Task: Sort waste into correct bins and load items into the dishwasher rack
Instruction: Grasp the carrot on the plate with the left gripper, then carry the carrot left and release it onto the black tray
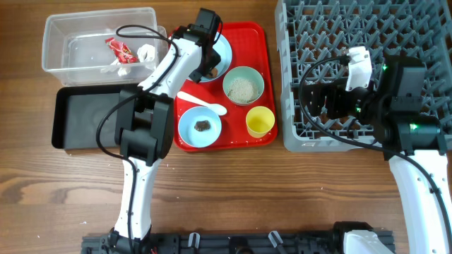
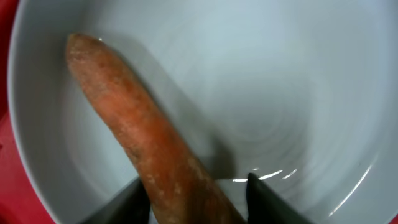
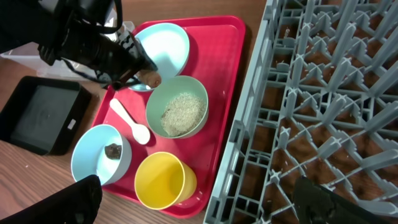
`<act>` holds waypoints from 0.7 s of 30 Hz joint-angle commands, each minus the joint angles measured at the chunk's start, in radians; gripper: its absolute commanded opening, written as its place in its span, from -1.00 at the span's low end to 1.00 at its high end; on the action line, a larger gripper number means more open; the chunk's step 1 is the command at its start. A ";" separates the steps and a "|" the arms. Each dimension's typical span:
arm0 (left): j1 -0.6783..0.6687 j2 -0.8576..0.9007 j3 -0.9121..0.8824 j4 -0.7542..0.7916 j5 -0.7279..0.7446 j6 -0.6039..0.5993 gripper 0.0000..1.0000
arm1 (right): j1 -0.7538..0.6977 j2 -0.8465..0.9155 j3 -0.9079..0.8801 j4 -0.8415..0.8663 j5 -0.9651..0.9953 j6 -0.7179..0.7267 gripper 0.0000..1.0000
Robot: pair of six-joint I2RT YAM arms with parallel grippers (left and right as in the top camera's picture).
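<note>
My left gripper (image 2: 198,202) is down in the pale blue plate (image 2: 280,93), closing on the orange carrot piece (image 2: 137,118); from overhead it is over the plate (image 1: 223,55) at the back of the red tray. My right gripper (image 3: 202,205) is open and empty, over the grey dishwasher rack (image 1: 367,28). A bowl of rice (image 1: 244,86), a bowl (image 1: 191,130) with a dark scrap (image 1: 203,125), a yellow cup (image 1: 260,121) and a white spoon (image 1: 205,104) sit on the tray. The clear tub (image 1: 70,42) holds a wrapper (image 1: 120,51) and tissue (image 1: 145,53).
The black tray (image 1: 92,120) lies in front of the clear tub, left of the red serving tray (image 1: 258,42). The left arm reaches across the tub's right corner. Bare wooden table runs along the front.
</note>
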 commanded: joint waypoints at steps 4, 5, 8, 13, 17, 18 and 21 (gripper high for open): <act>0.006 0.031 -0.006 0.008 0.005 0.023 -0.92 | 0.003 0.008 0.022 0.002 -0.016 0.002 0.99; 0.006 0.028 -0.006 0.008 0.007 0.043 -0.92 | 0.003 0.008 0.022 0.002 -0.016 0.002 0.99; 0.008 0.008 -0.004 0.007 0.017 0.089 -0.92 | 0.003 0.008 0.022 0.002 -0.016 0.002 0.99; 0.014 -0.106 0.014 0.008 0.017 0.160 -0.92 | 0.003 0.008 0.022 0.004 -0.016 0.002 1.00; 0.025 -0.278 0.018 -0.002 0.015 0.260 -0.92 | 0.003 0.008 0.022 0.003 -0.016 0.002 0.99; 0.032 -0.322 0.018 -0.011 0.011 0.270 -0.92 | 0.003 0.008 0.022 0.003 -0.016 0.002 0.99; 0.071 -0.456 0.018 -0.073 -0.039 0.269 -0.92 | 0.003 0.008 0.022 0.003 -0.017 0.005 0.99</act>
